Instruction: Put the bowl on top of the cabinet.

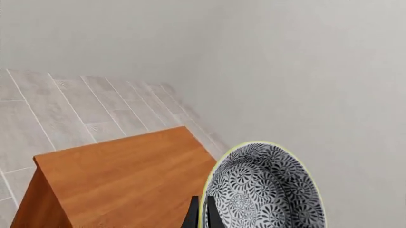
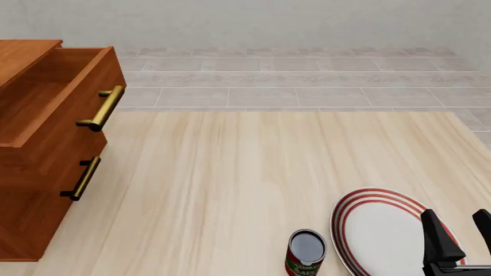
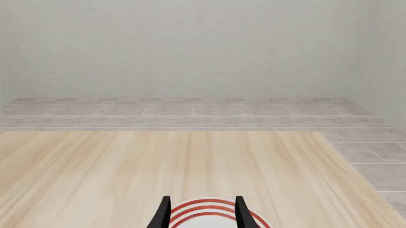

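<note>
Reddish-brown wood filled the lower part of the left wrist view: the flat top of the large wooden cabinet [image 1: 127, 180], seen from above. The left claw [image 1: 201, 213] hung over it, its two dark fingertips pinched close together on the pale cream rim of the round deep bowl with the grey-and-white floral pattern [image 1: 266, 190], which was tilted up on edge with its inside facing the camera. The bowl was in the air just beside and above the cabinet top; whether it touched the wood could not be told. Neither the left arm nor the bowl showed in the front view.

The right claw [image 2: 463, 233] sat low at the near right of the pale wooden surface [image 2: 245, 172], its two black fingers spread apart and gripping nothing, poised over the flat white plate with red rings [image 2: 380, 230].

One cabinet [image 2: 38, 144] stood at the left of the surface, with two brass bar handles [image 2: 102, 108] showing and its upper drawer pulled out. There was one bowl, one plate, and one open-topped can with a red and green label [image 2: 307, 253] just beside the plate's left edge.
</note>
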Controlling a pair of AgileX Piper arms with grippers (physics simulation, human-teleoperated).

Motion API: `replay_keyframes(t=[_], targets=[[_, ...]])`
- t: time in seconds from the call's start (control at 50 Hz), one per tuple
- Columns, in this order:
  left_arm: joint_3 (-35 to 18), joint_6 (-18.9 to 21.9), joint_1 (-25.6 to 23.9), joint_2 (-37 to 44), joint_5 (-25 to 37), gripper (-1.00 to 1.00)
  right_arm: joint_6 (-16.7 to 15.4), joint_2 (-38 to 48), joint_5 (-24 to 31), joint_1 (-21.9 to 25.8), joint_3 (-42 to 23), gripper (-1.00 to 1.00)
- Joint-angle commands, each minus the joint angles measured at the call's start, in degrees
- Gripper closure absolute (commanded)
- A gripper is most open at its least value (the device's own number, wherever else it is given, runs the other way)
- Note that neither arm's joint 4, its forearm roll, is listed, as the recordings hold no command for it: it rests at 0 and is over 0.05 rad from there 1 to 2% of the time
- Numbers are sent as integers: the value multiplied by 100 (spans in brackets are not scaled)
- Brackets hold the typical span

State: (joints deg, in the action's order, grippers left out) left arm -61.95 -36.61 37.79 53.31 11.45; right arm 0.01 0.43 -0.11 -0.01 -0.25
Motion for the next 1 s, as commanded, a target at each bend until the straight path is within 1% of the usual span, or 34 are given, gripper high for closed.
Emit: replay_keyframes(t=[0.02,0.24,0.5,0.7,1.0], targets=[[-24,-197,33,104,-8,100,0,0,0,2,0,-100],[-95,-392,118,129,6,100,-1,-1,0,1,0,-100],[-143,-424,328,478,-53,100,0,0,0,1,0,-100],[-147,-270,385,649,-106,100,1,1,0,1,0,-100],[-157,-221,484,829,-170,100,1,0,0,0,0,-100]])
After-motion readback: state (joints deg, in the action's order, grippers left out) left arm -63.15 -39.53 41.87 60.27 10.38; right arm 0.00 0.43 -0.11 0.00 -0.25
